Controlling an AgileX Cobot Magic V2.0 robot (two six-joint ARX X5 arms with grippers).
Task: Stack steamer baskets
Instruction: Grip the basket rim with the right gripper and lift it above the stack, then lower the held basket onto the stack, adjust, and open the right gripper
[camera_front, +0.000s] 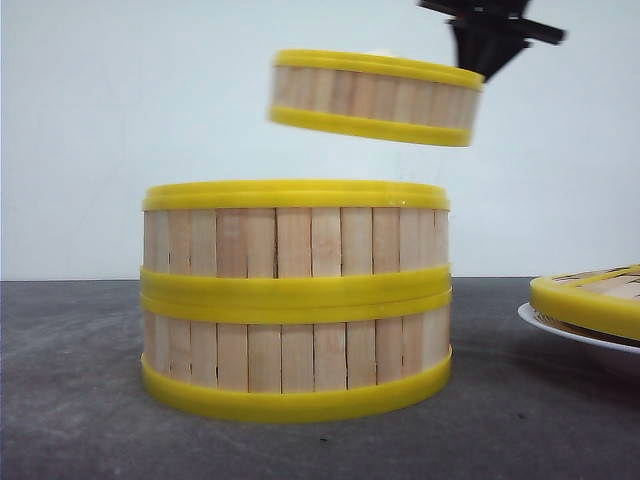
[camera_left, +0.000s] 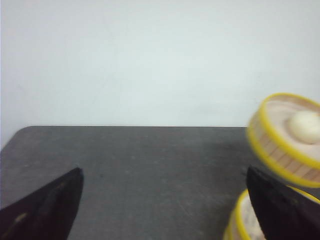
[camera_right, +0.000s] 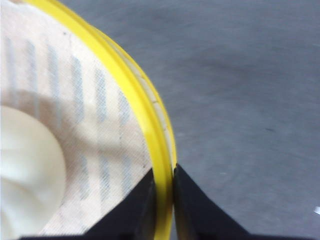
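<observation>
Two steamer baskets (camera_front: 295, 300) stand stacked on the dark table, near the camera. A third steamer basket (camera_front: 375, 97) hangs in the air above them, a little to the right and slightly tilted. My right gripper (camera_right: 163, 175) is shut on its yellow rim (camera_right: 145, 120), one finger inside and one outside; a white bun (camera_right: 27, 170) lies on the cloth liner within. The same lifted basket (camera_left: 285, 140) shows in the left wrist view, over the stack's top rim (camera_left: 239, 220). My left gripper (camera_left: 162, 172) stands open over bare table, holding nothing.
At the right edge a white plate (camera_front: 560, 330) carries a flat yellow-rimmed slatted lid (camera_front: 590, 298). A pale wall stands behind the dark table (camera_front: 70, 400).
</observation>
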